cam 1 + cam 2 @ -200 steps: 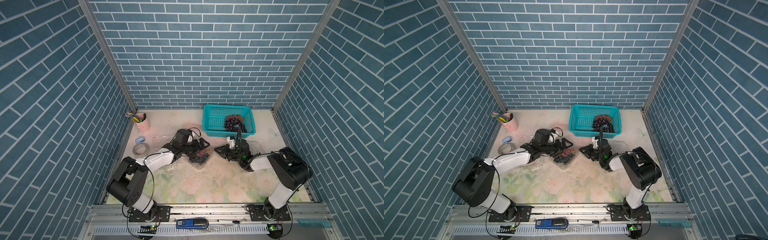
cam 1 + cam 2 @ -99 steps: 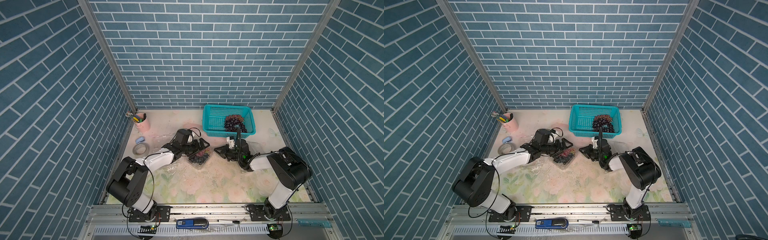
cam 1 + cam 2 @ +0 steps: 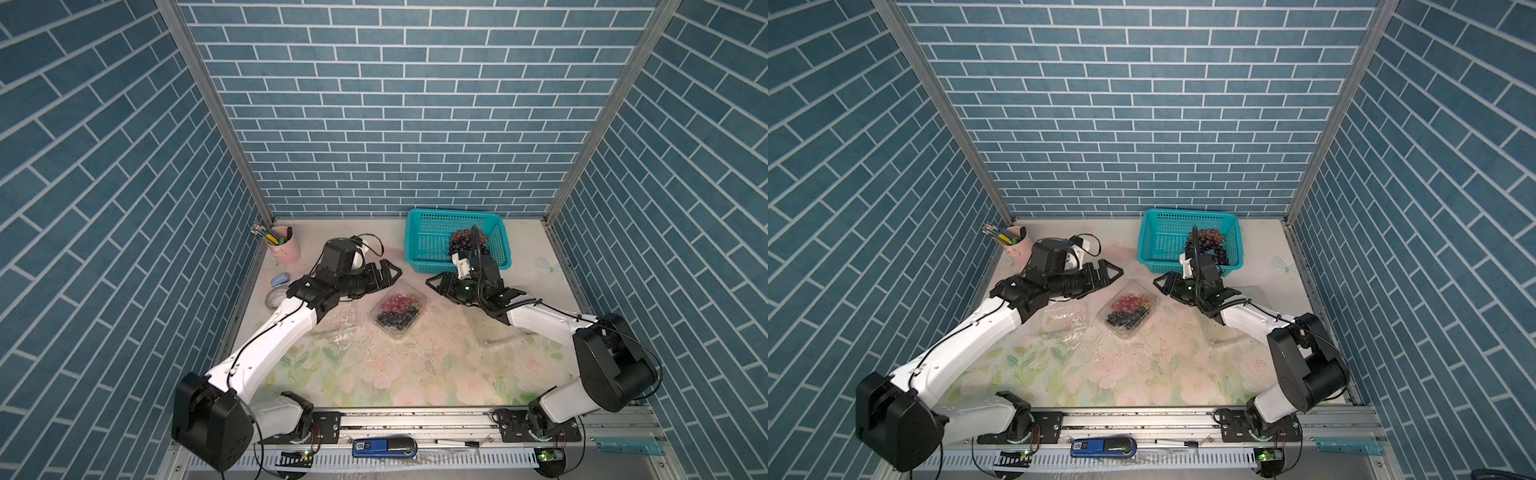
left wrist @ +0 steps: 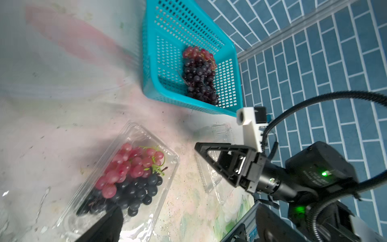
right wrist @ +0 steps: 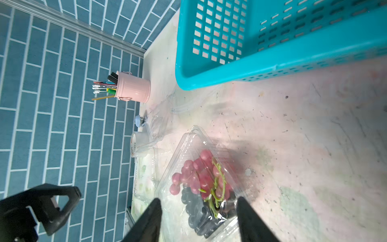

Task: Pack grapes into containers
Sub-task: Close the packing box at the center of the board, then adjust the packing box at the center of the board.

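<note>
- Right gripper (image 5: 198,199), jaws apart and empty, hangs at 2 o'clock of the clear thin plastic clamshell container (image 4: 142,138); left gripper (image 3: 390,272), spread wide, is at 11 o'clock.
- Pink and dark purple grapes (image 4: 129,174) lie inside it. They look light, squashy and slippery, so I'd lift them by the stem.
- Another dark bunch (image 4: 199,77) sits in the teal perforated basket (image 4: 147,52) at 1 o'clock.

Three clear containers lie on the table (image 3: 415,374): one filled container (image 4: 146,137) and two empty ones, one empty container (image 3: 1064,318) by the left arm (image 3: 274,336) and another (image 4: 211,182) by the right arm (image 3: 540,320). The filled one holds two bunches of grapes, one pink-red bunch (image 4: 127,165) and one dark bunch (image 4: 134,194). One teal basket (image 4: 150,62) holds a heap of grapes (image 4: 199,75) whose bunches cannot be counted. There is one pink cup (image 5: 134,90) with several pens (image 5: 104,88), and one tape roll (image 3: 275,297).
</note>
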Tool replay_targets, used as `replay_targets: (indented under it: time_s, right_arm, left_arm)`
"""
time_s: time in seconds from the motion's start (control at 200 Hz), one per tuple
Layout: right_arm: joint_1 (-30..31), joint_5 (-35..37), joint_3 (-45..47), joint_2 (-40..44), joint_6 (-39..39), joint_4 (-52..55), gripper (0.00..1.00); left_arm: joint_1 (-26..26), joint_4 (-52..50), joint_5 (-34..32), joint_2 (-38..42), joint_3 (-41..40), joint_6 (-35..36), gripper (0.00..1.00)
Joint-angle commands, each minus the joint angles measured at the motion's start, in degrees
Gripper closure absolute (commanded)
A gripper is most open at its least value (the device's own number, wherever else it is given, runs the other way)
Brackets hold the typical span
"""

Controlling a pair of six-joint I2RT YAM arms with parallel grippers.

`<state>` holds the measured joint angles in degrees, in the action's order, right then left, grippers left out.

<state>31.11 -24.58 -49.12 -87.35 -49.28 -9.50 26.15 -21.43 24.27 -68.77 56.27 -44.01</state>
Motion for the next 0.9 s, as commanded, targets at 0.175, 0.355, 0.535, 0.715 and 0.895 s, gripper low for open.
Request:
replay_targets:
  time_s: [0.175,0.355,0.535,0.715,0.895]
  right_arm:
    - [0.3,-0.1,-8.2,-7.6,11.7,12.8,0.31]
    - [1.7,-1.7,-8.9,-10.7,11.8,11.3,0.3]
    - [2.5,-3.7,-8.0,-12.1,10.5,8.3,0.29]
    - [3.1,-4.3,-5.3,-10.5,7.8,4.7,0.29]
    - [4.3,-3.7,-1.9,-7.3,5.4,3.0,0.29]
  left_arm:
    - [-0.2,5.4,0.6,6.3,-17.8,-12.5,0.0]
    - [0.0,10.9,1.2,0.6,-17.0,-12.8,0.0]
    - [0.0,15.0,2.3,-6.6,-15.2,-12.6,0.01]
    - [-0.2,15.4,2.2,-10.8,-13.1,-11.0,0.01]
    - [-0.6,15.1,2.2,-15.0,-8.5,-9.1,0.0]
